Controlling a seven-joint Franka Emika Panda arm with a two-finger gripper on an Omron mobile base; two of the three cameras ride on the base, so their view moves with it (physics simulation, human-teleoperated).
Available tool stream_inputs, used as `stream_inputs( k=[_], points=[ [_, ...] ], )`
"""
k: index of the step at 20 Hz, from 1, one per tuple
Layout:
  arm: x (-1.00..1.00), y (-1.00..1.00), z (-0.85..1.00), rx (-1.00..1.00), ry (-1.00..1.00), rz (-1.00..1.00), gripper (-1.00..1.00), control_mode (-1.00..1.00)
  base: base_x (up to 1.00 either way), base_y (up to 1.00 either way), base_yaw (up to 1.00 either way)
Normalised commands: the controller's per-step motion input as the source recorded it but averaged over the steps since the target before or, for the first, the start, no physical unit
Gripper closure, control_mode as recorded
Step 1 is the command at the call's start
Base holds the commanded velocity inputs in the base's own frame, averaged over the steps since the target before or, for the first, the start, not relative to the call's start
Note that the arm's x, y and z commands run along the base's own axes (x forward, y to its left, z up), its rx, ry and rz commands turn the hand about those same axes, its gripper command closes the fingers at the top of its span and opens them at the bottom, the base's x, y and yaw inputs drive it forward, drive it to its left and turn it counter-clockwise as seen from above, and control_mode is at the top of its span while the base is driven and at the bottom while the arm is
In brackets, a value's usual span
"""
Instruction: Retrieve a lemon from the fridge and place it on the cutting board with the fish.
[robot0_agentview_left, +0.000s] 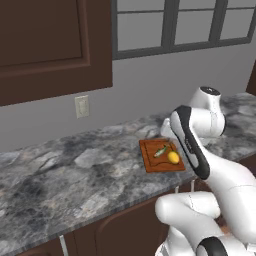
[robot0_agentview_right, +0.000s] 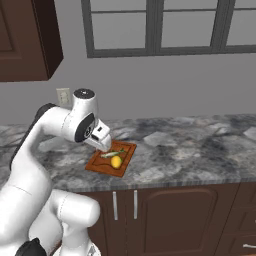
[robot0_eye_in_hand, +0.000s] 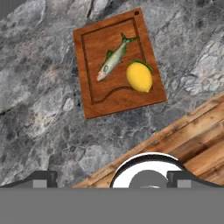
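The yellow lemon (robot0_eye_in_hand: 139, 76) lies on the reddish-brown cutting board (robot0_eye_in_hand: 96, 109), right beside the slim greenish fish (robot0_eye_in_hand: 113, 59). From the left, the lemon (robot0_agentview_left: 173, 157) and fish (robot0_agentview_left: 161, 151) rest on the board (robot0_agentview_left: 152, 165) near the counter's front edge. From the right, the lemon (robot0_agentview_right: 116, 161) sits on the board (robot0_agentview_right: 97, 166) in front of the fish (robot0_agentview_right: 111, 154). My gripper (robot0_agentview_right: 104, 144) hovers just above the board, open, with nothing between its fingertips (robot0_eye_in_hand: 41, 178). The fridge is out of view.
The board rests on a grey marble counter (robot0_agentview_left: 75, 170) over dark wood cabinets (robot0_agentview_right: 165, 210). A wall outlet (robot0_agentview_left: 81, 106) and a window (robot0_agentview_right: 165, 25) lie behind. My own arm (robot0_agentview_left: 192, 145) stands to the board's right. Wooden floor (robot0_eye_in_hand: 197, 140) shows past the counter edge.
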Motion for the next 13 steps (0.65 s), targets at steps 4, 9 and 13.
stream_inputs(
  k=[4, 9, 13],
  points=[
    [-0.81, 0.26, 0.71, -0.10, 0.00, -0.11, -1.00, -1.00, 0.00, 0.00, 0.00],
    [-0.50, 0.01, 0.46, -0.18, -0.01, -0.01, -1.00, -1.00, 0.00, 0.00, 0.00],
    [-0.35, 0.00, 0.40, -0.19, -0.06, 0.15, -1.00, -1.00, 0.00, 0.00, 0.00]
  ],
)
